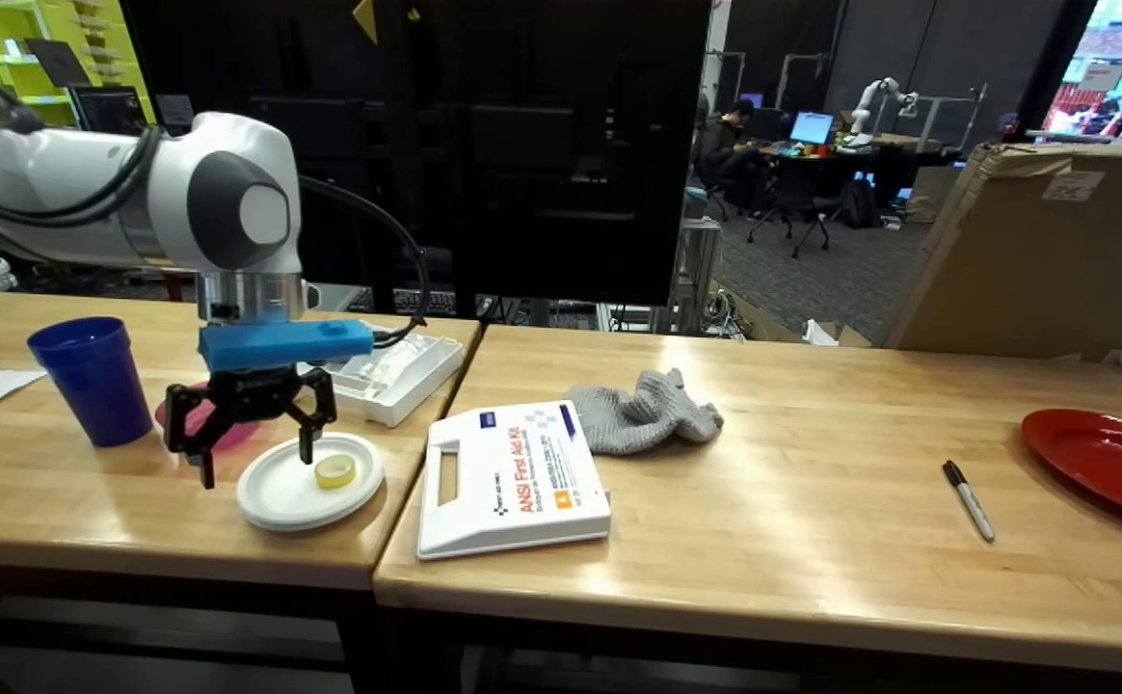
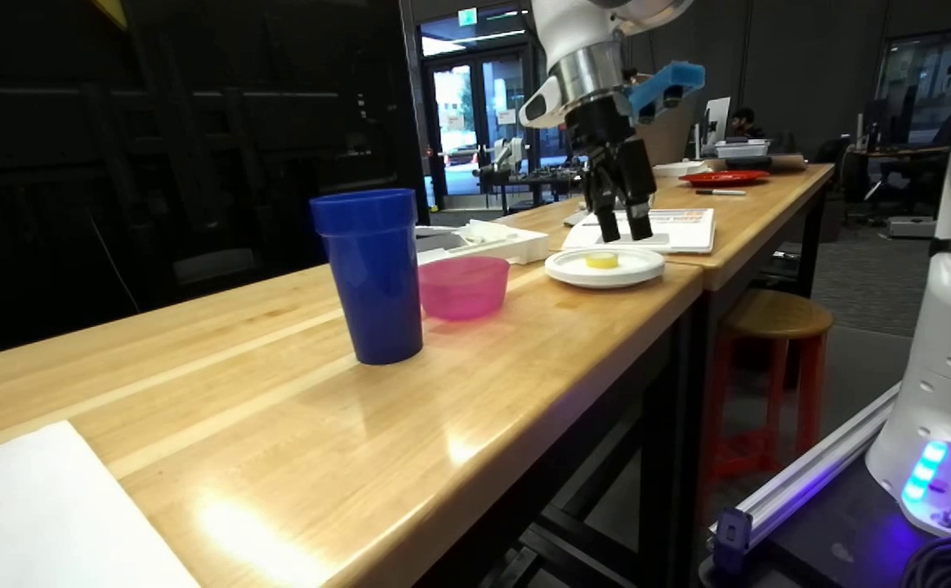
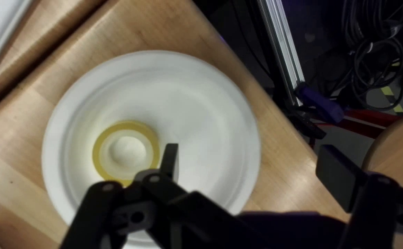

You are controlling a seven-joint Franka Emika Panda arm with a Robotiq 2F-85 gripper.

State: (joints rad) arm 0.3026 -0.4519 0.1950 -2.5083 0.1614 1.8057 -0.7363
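Your claw [image 1: 255,461] hangs spread wide and holding nothing above the edge of a white plate [image 1: 279,487], where a yellow roll of tape [image 2: 602,261] lies off-center. Around the plate, you see a pink bowl [image 2: 466,290] and blue cup [image 2: 375,273] to one side, a white first aid kit [image 1: 520,479] and gray cloth [image 1: 643,421] to the other.

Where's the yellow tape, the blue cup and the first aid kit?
Roll of yellow tape [image 2: 602,261]: in an exterior view, on its outer side.
Blue cup [image 2: 376,282]: in an exterior view, on its side wall.
First aid kit [image 1: 518,482]: in an exterior view, on its printed face.
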